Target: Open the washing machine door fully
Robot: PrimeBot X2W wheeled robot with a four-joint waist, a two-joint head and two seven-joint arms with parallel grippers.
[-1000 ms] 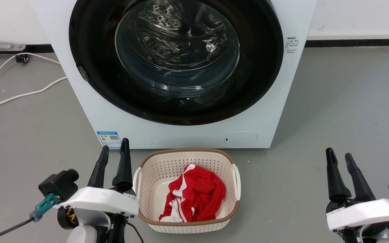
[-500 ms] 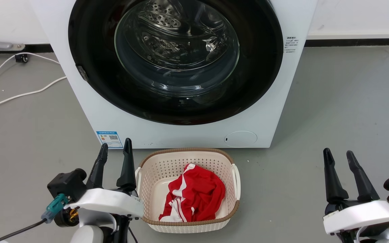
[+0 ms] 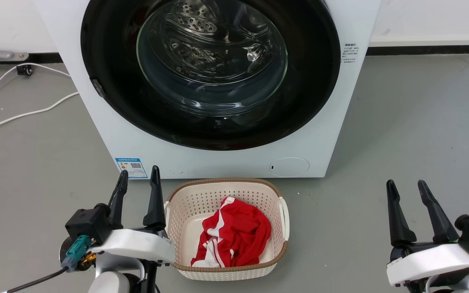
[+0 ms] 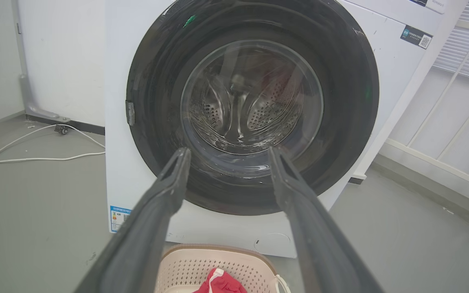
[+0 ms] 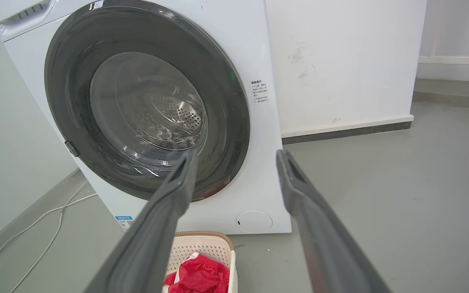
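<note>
Hovering low before the white washing machine (image 3: 202,160), the left gripper (image 3: 139,171) and the right gripper (image 3: 405,184) each stood with fingers spread, holding nothing (a laundry basket (image 3: 226,182) sat between them). The washing machine door (image 3: 212,71) lay shut against the front, untouched; the whole opening was apparently left to do.

The washer (image 3: 332,134) stands on the floor (image 3: 401,122) before the wall (image 3: 421,20), its door (image 3: 210,73) flat against the front. Low on that front, the label (image 3: 131,167) sits left and the cap (image 3: 289,167) right. The basket (image 3: 224,181) lies just before the washer, with a garment (image 3: 234,234) in it. The left gripper (image 3: 139,171) is just left of the basket, the right gripper (image 3: 405,183) well apart on its right. A cable (image 3: 27,114) lies on the floor left of the washer.
</note>
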